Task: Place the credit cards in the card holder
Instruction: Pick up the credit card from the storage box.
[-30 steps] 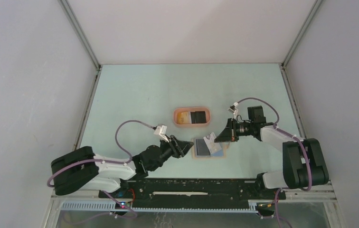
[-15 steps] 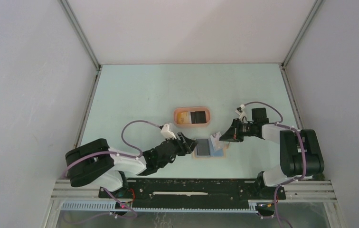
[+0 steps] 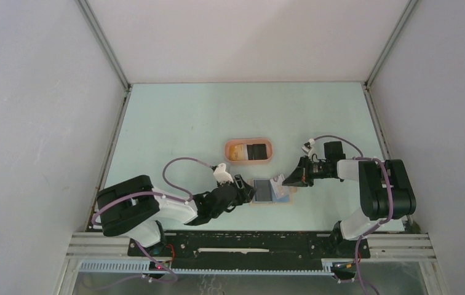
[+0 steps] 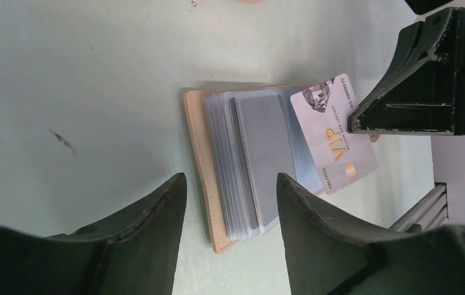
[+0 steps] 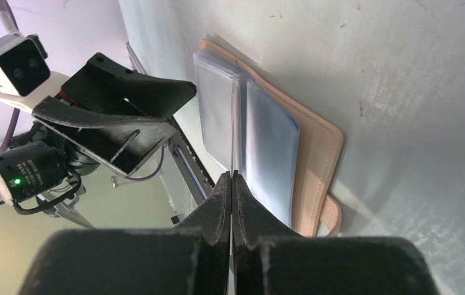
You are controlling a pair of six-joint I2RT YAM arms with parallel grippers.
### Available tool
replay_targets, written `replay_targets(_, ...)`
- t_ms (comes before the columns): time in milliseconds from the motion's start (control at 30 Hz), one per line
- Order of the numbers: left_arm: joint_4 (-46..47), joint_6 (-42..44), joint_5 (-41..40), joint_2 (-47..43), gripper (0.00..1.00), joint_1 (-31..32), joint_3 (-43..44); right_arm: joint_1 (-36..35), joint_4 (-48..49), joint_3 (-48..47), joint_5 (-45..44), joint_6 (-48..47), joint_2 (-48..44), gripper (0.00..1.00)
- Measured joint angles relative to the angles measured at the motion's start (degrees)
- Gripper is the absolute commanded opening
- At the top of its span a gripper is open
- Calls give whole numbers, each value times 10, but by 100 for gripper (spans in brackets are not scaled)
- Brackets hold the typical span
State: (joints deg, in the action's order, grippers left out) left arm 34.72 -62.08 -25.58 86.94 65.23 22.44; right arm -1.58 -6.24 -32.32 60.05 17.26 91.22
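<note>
Tan wallet point(image 3: 266, 192) lies open on the table point(image 3: 181, 123), near the front edge and between the two grippers. Its clear sleeves point(image 4: 248, 166) face up and fan out from the tan cover. Check the right gripper point(image 3: 286, 180): its jaws are pressed together on one edge of the pale card point(image 4: 334, 132), which carries gold "VIP" lettering. You see this card held at a slant over the right part of the wallet, with its free end above the sleeves; you cannot tell whether it touches them. From the right wrist view the card shows only edge-on, as a thin line ahead of the closed fingertips. Check the left gripper point(image 3: 246, 192): its jaws stand partly apart and hold nothing. In the left wrist view, one end of the wallet shows in the gap between the fingers point(image 4: 150, 233); you cannot confirm contact with the wallet. Locate the other cards in the pink tray point(image 3: 248, 141), which sits behind the wallet and apart from it. It holds one orange card point(image 3: 237, 151) on the left and two black cards on the right, with a pale strip between.
</note>
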Motion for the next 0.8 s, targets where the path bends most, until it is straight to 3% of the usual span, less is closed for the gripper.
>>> replay_targets(200, -6, 2, 1, 2, 60, 0, 3, 1, -4, -1, 32, -10, 0, 0)
replay_targets(400, -7, 64, 10, -34, 64, 0, 3, 7, -91, -71, 113, -99, -5, 0)
replay_targets(600, 98, 172, 97, -114, 65, -10, -5, 8, -221, -139, 188, -243, -64, 0)
replay_targets(800, 193, 219, 171, -164, 65, -19, -10, 8, -320, -172, 220, -353, -176, 0)
